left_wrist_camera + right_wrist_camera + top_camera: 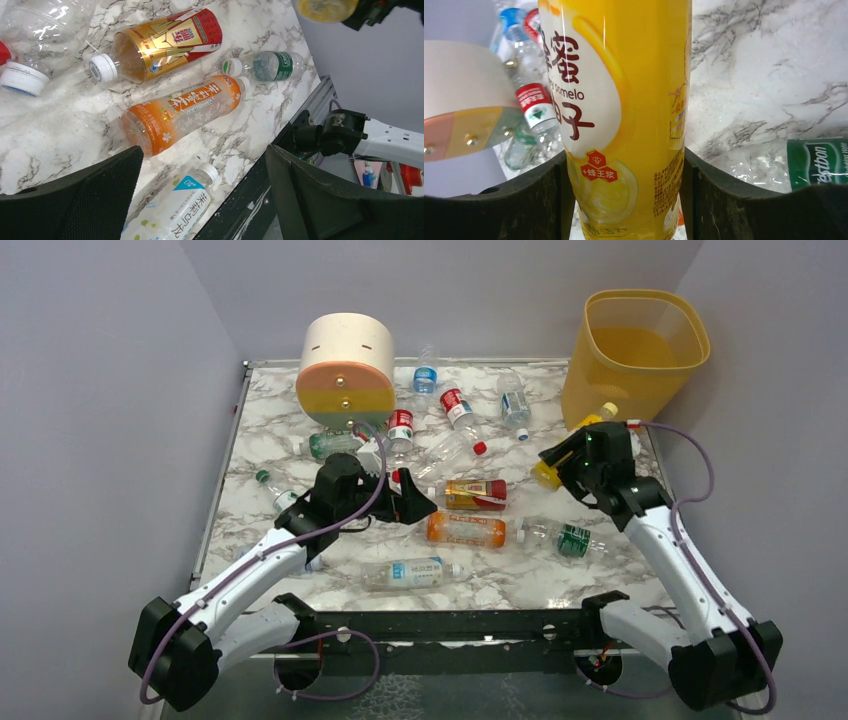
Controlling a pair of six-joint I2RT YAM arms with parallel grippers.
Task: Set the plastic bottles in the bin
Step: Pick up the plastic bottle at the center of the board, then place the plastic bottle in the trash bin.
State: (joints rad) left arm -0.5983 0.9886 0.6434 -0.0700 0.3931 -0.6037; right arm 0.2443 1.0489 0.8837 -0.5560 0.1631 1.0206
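My right gripper [575, 453] is shut on a yellow bottle [546, 474] and holds it above the table's right side, just in front of the yellow-orange bin [640, 360]. In the right wrist view the yellow bottle [624, 100] fills the gap between the fingers of the gripper [624, 200]. My left gripper [412, 500] is open and empty, hovering mid-table. In the left wrist view the gripper [205, 195] looks down on an orange bottle [185, 112], a red-gold bottle [165, 42], a green-label bottle [270, 65] and a white-label bottle [170, 210].
A round cream, orange, yellow and green drawer unit [346, 370] stands at the back left. Several more bottles lie around it, such as a red-label one [457, 408] and a clear one [514, 400]. Grey walls close in left, back and right.
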